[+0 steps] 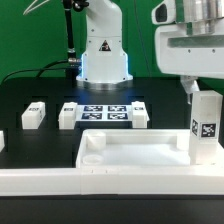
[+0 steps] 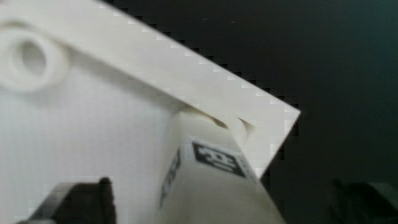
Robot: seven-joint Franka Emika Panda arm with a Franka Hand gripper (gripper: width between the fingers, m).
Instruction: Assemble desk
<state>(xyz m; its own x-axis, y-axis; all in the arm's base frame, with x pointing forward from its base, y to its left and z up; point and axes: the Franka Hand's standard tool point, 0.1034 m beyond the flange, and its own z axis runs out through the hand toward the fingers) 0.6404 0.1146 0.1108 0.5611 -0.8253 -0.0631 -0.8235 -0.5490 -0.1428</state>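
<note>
Progress check: early days, one corner in hand, the other corners waiting.

Large flat white rectangular plastic desk panel with a raised rim (image 1: 140, 152) lies at the front of the black table (image 1: 30, 92), just behind the long low white border rail (image 1: 60, 186). A round corner socket (image 2: 22, 55) shows bare in the wrist view. One short white square-section tagged leg (image 1: 207, 125) stands upright at the panel's corner on the exterior view's right; whether it is seated I can't tell. Three more white tagged legs (image 1: 33, 115) lie loose behind the panel, either side of the marker board (image 1: 100, 108), so I judge most of the job is left. The two-finger gripper (image 1: 202, 92) straddles the upright leg's top. Its dark fingers (image 2: 80, 200) look spread wider than the leg, so I can't tell if it is gripping.
</note>
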